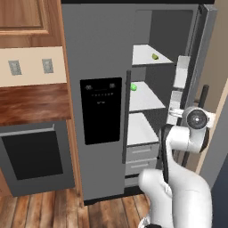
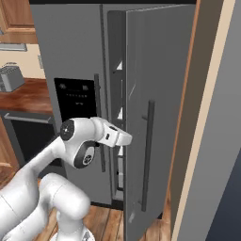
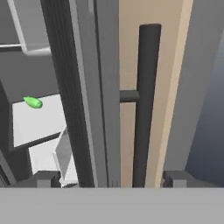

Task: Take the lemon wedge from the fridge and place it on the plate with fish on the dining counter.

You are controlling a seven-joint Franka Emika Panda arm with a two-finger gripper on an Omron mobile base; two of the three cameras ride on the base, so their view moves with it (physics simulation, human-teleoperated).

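The fridge (image 1: 95, 53) stands with its right door (image 2: 155, 117) swung open. On the top shelf lies the lemon wedge (image 1: 155, 56), tiny and yellow-green. One shelf lower, toward the back on the left, sits a brighter green round fruit (image 1: 133, 87), and a bright green fruit (image 3: 33, 102) also lies on a white shelf in the hand view. My gripper (image 3: 111, 179) is open at the open door's edge, its fingertips (image 3: 48, 178) wide apart, with the door edge and the dark door handle (image 3: 146, 105) between them, touching neither. The plate with fish and the dining counter are out of view.
Left of the fridge are a wooden kitchen counter (image 1: 31, 102) with an oven (image 1: 33, 158) under it, and a toaster (image 2: 10, 77). White door bins (image 1: 181, 71) hang inside the open door. A beige wall panel (image 2: 207, 117) stands close on the right.
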